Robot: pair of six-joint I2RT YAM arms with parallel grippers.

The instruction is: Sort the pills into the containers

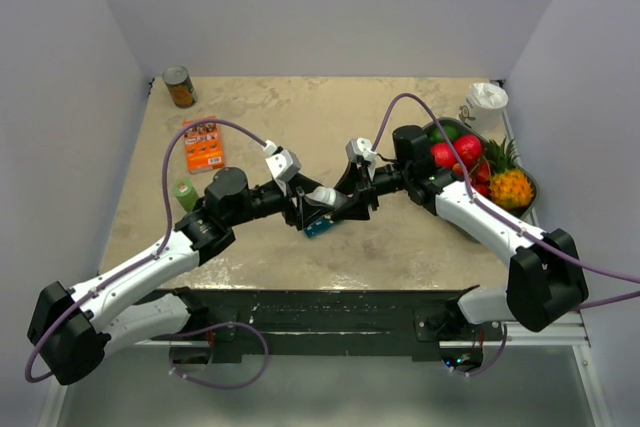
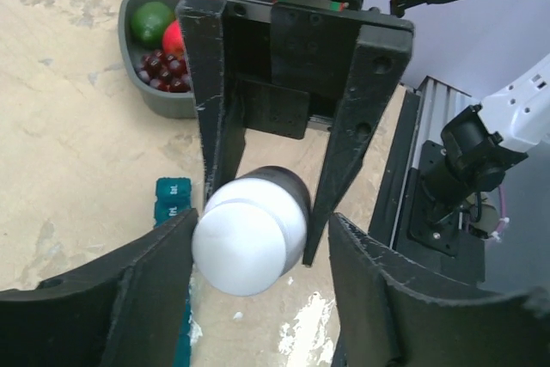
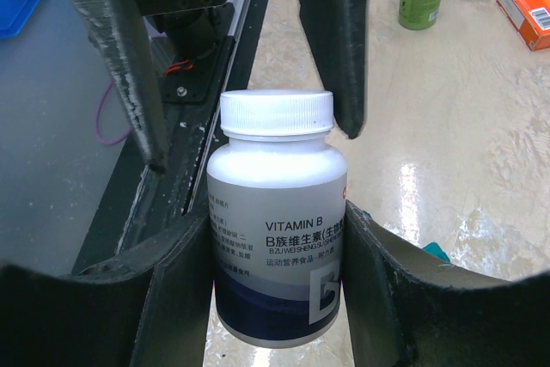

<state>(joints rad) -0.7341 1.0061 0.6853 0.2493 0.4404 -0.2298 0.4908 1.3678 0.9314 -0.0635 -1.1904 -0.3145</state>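
1. Gravest: the right pincer grips the bottle above the bench. A hard twist against a weak hold could spin or drop it.
2. The left pincer stands open around the white cap. One side seems to touch it, though the view is too close to be sure, and closing off-centre may slip.
3. The teal organiser strip lies on the bench beneath, so spilled pills could scatter past it.
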